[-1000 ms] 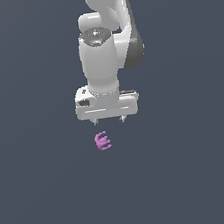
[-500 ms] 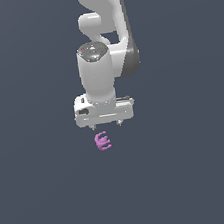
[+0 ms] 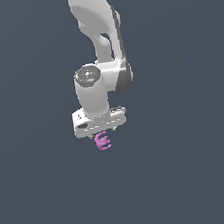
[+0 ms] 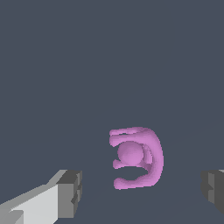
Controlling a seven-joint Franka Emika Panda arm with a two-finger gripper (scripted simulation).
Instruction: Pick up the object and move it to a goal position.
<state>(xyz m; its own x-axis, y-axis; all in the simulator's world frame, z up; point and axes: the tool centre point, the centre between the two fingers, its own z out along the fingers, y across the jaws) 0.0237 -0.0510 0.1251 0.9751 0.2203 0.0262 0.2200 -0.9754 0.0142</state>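
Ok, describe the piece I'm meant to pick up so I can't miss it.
Find the white arm and follow it down to its gripper. Directly beneath, on the dark grey floor, lies the small pink-purple object. It is E-shaped with curved prongs, the only coloured thing there.

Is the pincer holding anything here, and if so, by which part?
Nothing is held. The pincer is open, its fingers well apart on either side of the small pink-purple E-shaped pronged piece, not touching it.

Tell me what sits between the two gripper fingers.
In the wrist view, the small pink-purple pronged piece lies between the open gripper's dark fingertips, touching neither.
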